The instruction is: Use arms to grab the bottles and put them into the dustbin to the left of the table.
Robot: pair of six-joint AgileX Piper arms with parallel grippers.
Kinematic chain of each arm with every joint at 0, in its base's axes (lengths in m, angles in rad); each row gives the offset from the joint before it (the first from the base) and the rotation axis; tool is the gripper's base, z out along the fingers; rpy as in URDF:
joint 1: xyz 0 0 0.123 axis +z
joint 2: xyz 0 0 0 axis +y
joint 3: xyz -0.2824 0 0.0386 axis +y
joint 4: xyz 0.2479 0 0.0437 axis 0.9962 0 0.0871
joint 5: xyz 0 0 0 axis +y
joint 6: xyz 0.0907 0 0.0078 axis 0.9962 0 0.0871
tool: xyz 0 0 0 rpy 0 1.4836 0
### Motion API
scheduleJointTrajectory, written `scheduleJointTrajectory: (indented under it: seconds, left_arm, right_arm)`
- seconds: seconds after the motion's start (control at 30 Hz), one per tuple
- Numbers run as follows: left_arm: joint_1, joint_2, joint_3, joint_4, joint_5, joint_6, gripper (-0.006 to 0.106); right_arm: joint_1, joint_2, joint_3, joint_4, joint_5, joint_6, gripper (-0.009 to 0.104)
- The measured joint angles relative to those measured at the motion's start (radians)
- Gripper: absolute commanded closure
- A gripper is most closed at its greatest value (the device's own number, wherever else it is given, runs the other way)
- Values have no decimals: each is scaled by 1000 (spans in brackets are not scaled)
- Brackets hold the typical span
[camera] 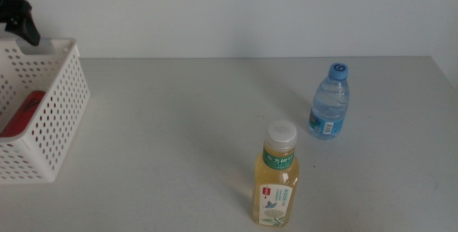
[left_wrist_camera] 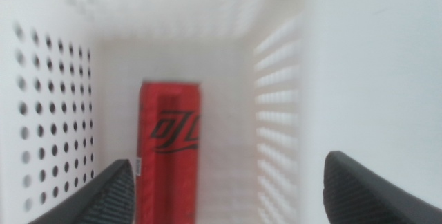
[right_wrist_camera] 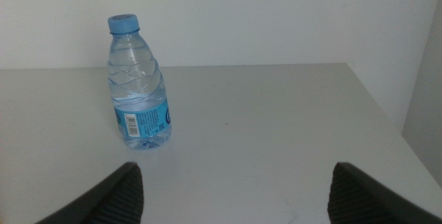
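L gripper (left_wrist_camera: 224, 186) agape over dustbin (left_wrist_camera: 276, 79)

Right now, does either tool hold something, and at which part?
Nothing is held. The left tool is open above the dustbin, where the red can lies. The right tool is open, facing the water bottle.

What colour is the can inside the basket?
The can is red with black lettering, clearest in the left wrist view.
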Motion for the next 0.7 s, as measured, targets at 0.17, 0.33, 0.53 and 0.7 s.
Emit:
scheduleJointTrajectory:
  seconds: [0.17, 0.33, 0.53, 0.7]
  left_arm:
    - [-101, -191, 0, 2, 9, 7, 7]
    - [-246, -380, 69, 0, 11, 11, 7]
    - [-432, -710, 441, -6, -108, 11, 7]
    - [-563, -1011, 809, -11, -344, 11, 7]
  right_arm:
    - [0, 0, 0, 0, 0, 0, 1]
    - [0, 0, 0, 0, 0, 0, 1]
    - [0, 0, 0, 0, 0, 0, 1]
    - [0, 0, 0, 0, 0, 0, 1]
